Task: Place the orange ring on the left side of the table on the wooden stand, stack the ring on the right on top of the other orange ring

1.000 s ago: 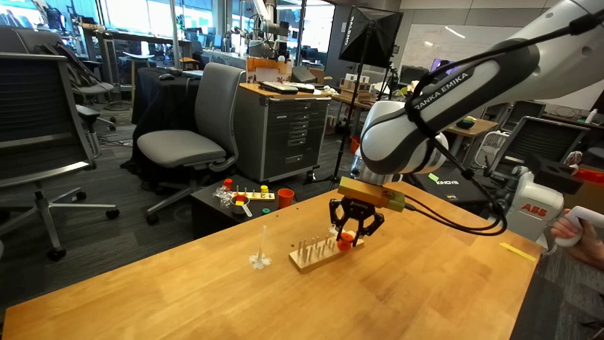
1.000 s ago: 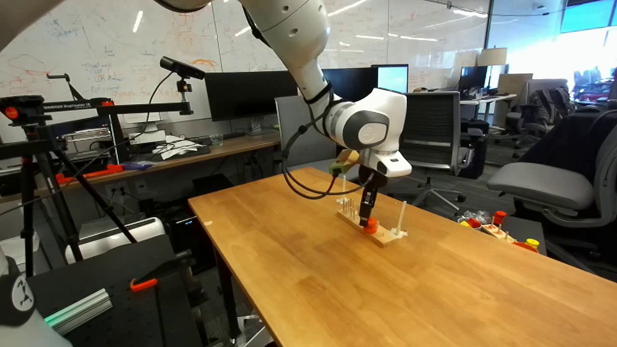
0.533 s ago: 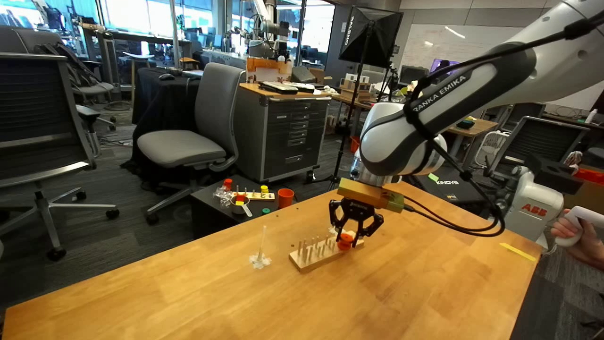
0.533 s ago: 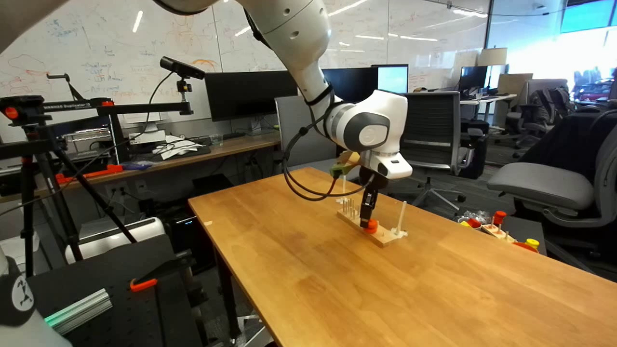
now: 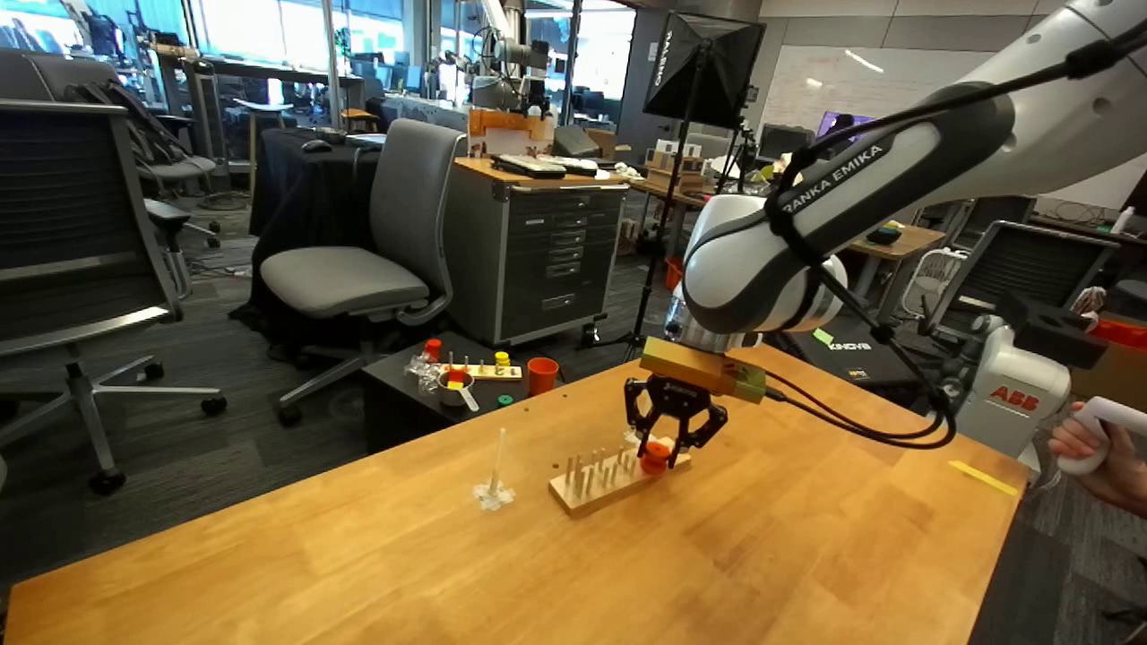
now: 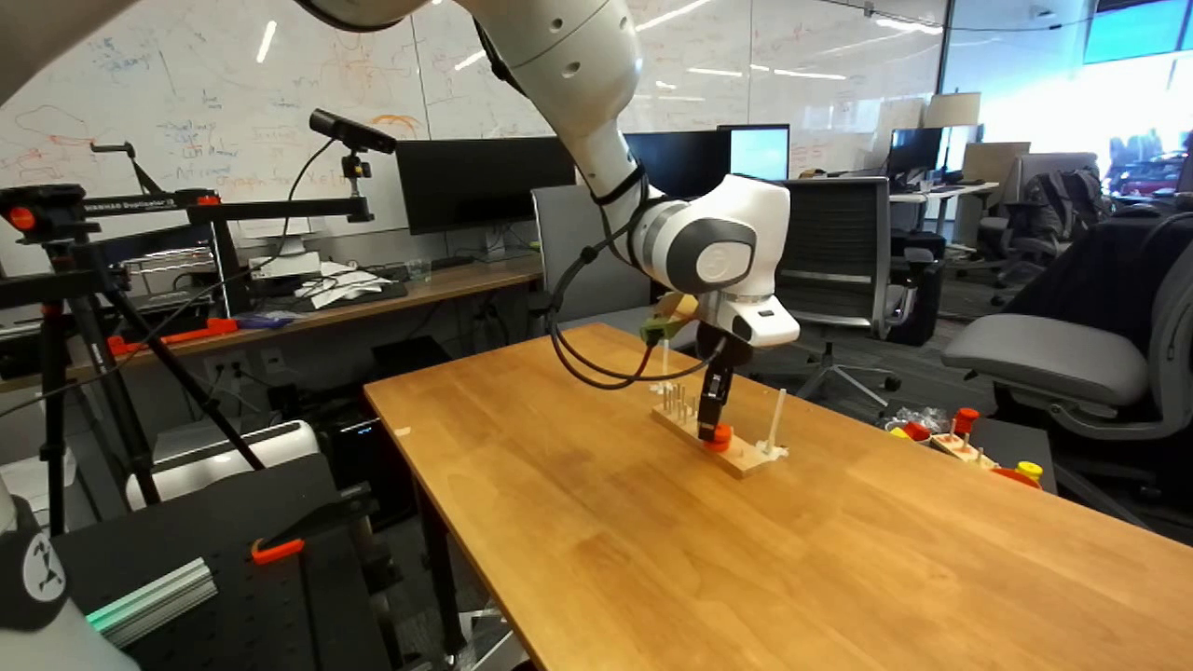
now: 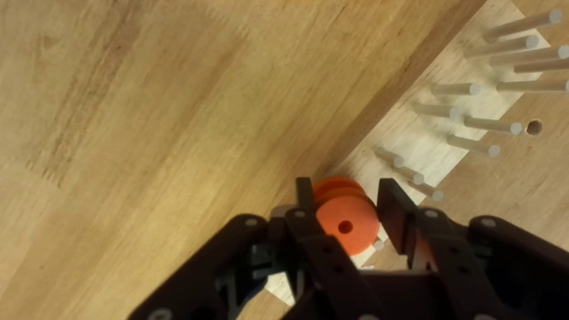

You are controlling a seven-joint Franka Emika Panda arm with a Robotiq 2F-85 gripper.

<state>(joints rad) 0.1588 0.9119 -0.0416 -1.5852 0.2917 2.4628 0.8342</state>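
The jaws are drawn in against 2 sides of the orange ring (image 7: 350,210), gripping it over the wooden stand (image 5: 605,495) on the tabletop (image 5: 762,555), near the pegs (image 7: 491,125), though whether ring and stand touch I cannot tell.

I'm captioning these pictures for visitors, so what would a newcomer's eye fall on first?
Probably the large white Franka arm, reaching in from the upper right of an exterior view. Next, I think, the vivid orange piece clasped in the black tool, at the pegged wooden stand on the honey-coloured table; in the wrist view it sits below and right of centre.
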